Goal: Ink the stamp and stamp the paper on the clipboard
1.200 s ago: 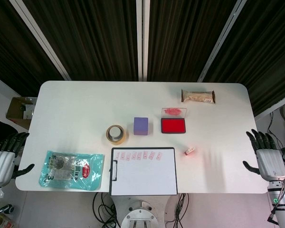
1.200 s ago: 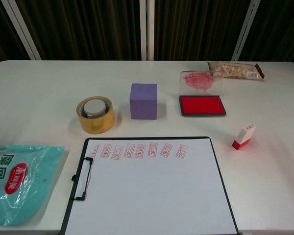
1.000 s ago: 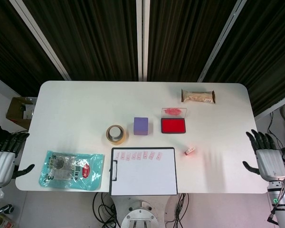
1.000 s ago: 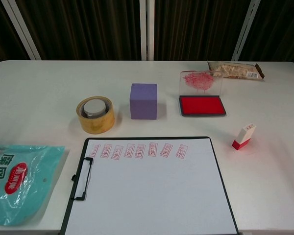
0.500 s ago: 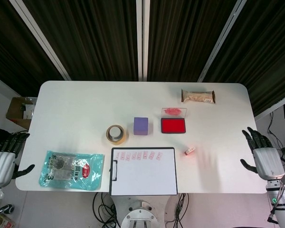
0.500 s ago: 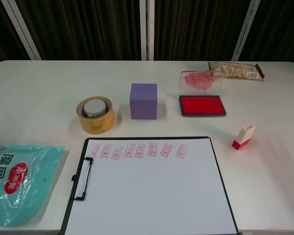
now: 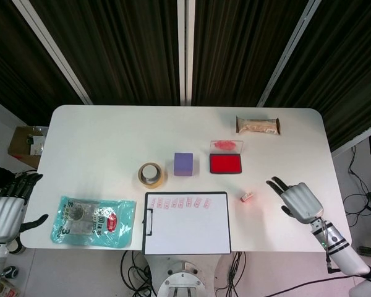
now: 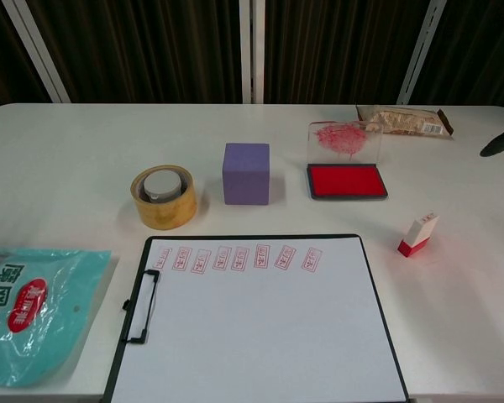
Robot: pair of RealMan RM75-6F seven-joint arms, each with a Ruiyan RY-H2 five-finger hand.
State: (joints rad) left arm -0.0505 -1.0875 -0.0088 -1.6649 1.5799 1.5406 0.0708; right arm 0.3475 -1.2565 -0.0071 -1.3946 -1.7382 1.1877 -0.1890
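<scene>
A small white and red stamp (image 7: 247,197) (image 8: 418,235) lies tilted on the table just right of the clipboard (image 7: 186,247) (image 8: 134,302). The clipboard's white paper (image 7: 188,226) (image 8: 260,327) carries a row of several red stamp marks along its top. Behind the stamp sits the red ink pad (image 7: 226,164) (image 8: 347,181) with its clear lid standing open. My right hand (image 7: 298,201) hovers over the table right of the stamp, fingers spread, holding nothing; only a dark fingertip (image 8: 501,142) shows in the chest view. My left hand (image 7: 3,212) hangs off the table's left edge, open and empty.
A roll of tan tape (image 7: 151,175) (image 8: 163,196) and a purple cube (image 7: 183,164) (image 8: 246,173) stand behind the clipboard. A teal bag (image 7: 93,221) (image 8: 29,311) lies at the front left. A wrapped snack bar (image 7: 257,125) (image 8: 403,122) lies at the back right.
My right hand has swung in from beyond the table's right edge to over the table, toward the stamp. The left hand has barely moved. No object has shifted.
</scene>
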